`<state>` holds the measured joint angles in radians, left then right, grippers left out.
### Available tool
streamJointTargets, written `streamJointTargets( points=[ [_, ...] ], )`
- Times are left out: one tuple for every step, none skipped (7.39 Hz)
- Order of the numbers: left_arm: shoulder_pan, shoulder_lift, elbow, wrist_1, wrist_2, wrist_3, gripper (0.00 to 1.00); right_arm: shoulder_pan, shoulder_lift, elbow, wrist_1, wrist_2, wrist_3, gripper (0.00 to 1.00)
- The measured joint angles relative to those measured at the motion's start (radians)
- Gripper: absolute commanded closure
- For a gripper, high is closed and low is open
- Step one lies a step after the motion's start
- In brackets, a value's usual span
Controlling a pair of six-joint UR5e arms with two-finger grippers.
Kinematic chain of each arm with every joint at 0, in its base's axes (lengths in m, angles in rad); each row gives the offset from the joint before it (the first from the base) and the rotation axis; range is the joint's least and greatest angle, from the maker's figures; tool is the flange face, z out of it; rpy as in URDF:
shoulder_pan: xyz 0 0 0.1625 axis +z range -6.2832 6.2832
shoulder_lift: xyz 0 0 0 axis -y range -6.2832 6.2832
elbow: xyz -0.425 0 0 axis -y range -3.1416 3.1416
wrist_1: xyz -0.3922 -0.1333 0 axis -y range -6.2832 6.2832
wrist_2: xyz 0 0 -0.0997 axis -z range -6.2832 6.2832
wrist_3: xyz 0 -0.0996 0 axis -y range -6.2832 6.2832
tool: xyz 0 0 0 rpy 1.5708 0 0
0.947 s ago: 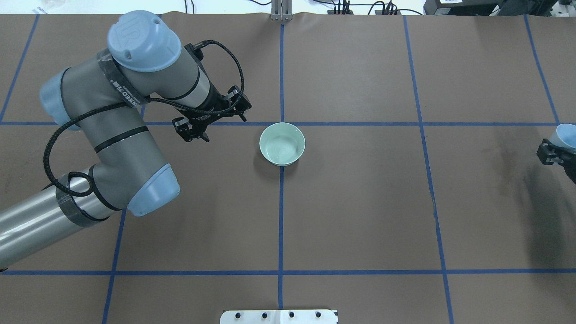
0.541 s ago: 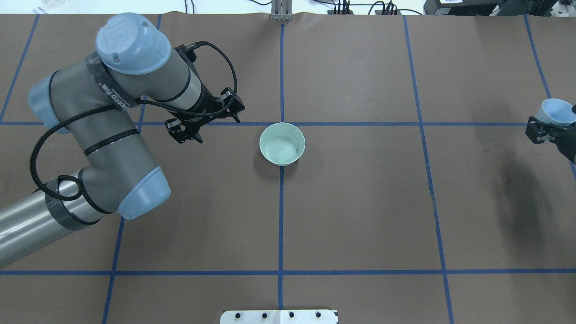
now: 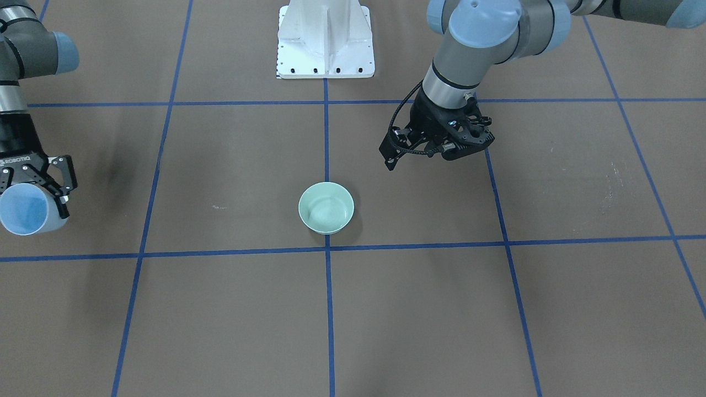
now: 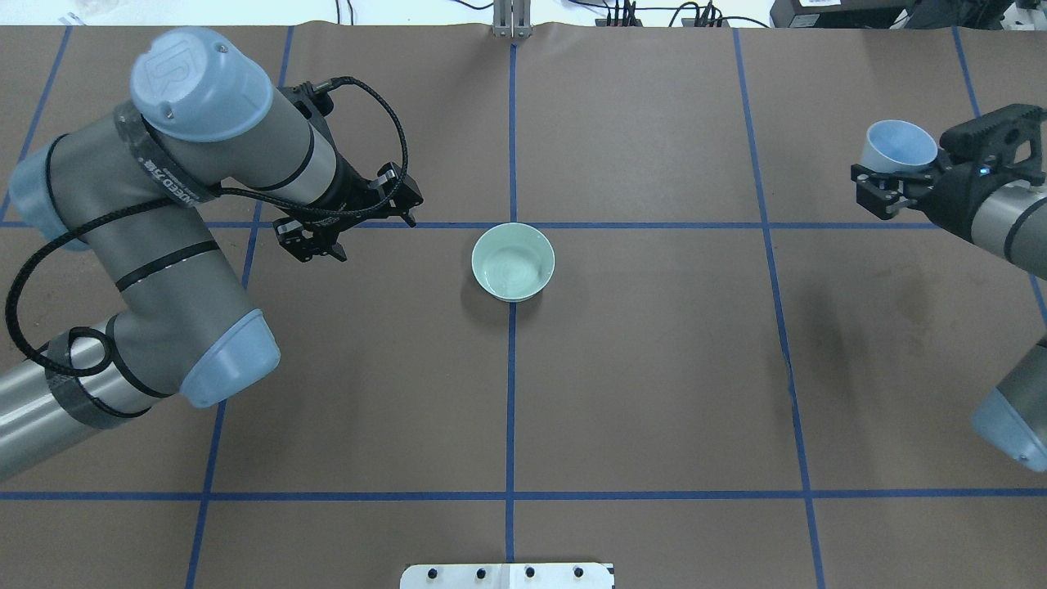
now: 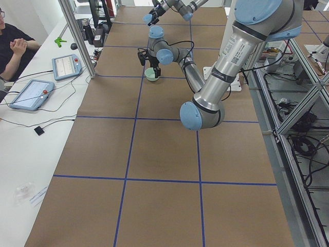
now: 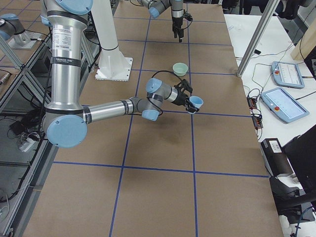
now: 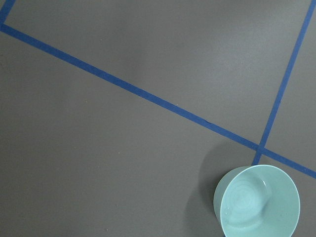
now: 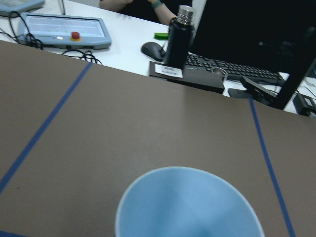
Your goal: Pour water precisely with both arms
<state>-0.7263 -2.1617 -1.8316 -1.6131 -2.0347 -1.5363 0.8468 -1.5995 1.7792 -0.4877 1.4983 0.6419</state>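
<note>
We see the right gripper (image 4: 885, 186) clamped on a light blue cup (image 4: 900, 147), held in the air over the table's (image 4: 654, 393) right end, well apart from the mint-green bowl (image 4: 513, 262). The bowl sits where blue tape lines (image 4: 654, 225) cross. The left gripper (image 4: 352, 231) hovers left of the bowl, and we cannot tell how its fingers stand.

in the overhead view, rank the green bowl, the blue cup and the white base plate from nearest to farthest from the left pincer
1. Pale green round bowl, at the table's centre, just right of the left pincer.
2. White bolted base plate, at the view's bottom edge.
3. Light blue cup, held by the right pincer at the far right.
</note>
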Motion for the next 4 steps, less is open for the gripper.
streamJointTargets(
  points=[
    [-0.007, 0.015, -0.012, 0.001, -0.002, 0.026, 0.00, -0.002, 0.056, 0.011, -0.006, 0.061, -0.006, 1.00],
    [-0.017, 0.044, -0.033, 0.002, -0.004, 0.067, 0.00, -0.005, 0.115, 0.009, -0.019, 0.133, -0.008, 1.00],
    [-0.032, 0.078, -0.055, 0.002, -0.006, 0.111, 0.00, -0.010, 0.169, 0.007, -0.052, 0.215, -0.009, 1.00],
    [-0.050, 0.109, -0.073, 0.002, -0.007, 0.158, 0.00, -0.014, 0.200, 0.007, -0.093, 0.293, -0.011, 1.00]
  ],
)
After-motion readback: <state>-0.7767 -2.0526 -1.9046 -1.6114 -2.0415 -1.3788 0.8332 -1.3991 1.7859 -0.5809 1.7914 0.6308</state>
